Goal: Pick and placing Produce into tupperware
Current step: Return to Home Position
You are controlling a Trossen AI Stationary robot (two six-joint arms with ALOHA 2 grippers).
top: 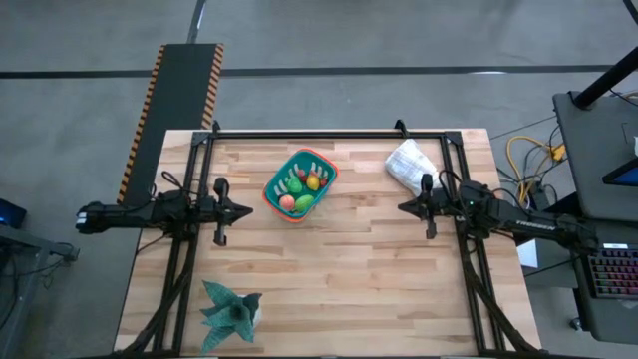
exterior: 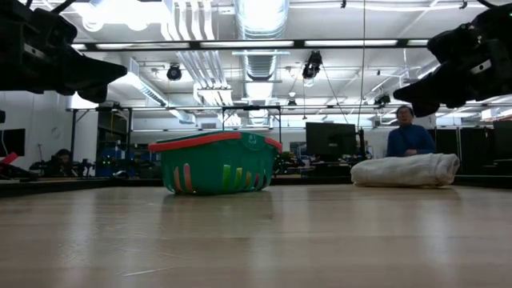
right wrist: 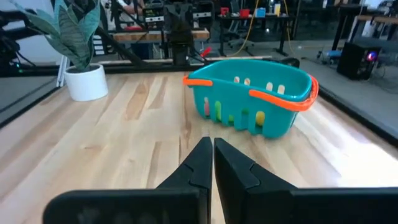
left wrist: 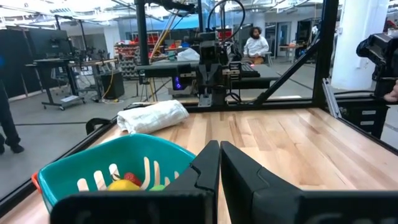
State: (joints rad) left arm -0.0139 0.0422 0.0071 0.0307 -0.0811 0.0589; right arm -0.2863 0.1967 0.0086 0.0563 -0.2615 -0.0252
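Note:
The teal tupperware (top: 299,184) with an orange rim rests on its base at the table's far middle; it also shows in the low view (exterior: 214,163) and the right wrist view (right wrist: 252,93). Several small produce pieces (top: 302,189), red, green, yellow and orange, lie inside it; yellow and red ones (left wrist: 124,182) show through the tub's wall. My left gripper (top: 249,210) hangs shut above the table, left of the tub. My right gripper (top: 401,207) hangs shut to the tub's right. Neither touches anything.
A white cloth bundle (top: 410,166) lies near the far right corner. A teal leafy plant in a white pot (top: 231,311) stands at the near left edge. Bare wood (top: 339,279) spans the table's middle and near side. People sit in the room beyond.

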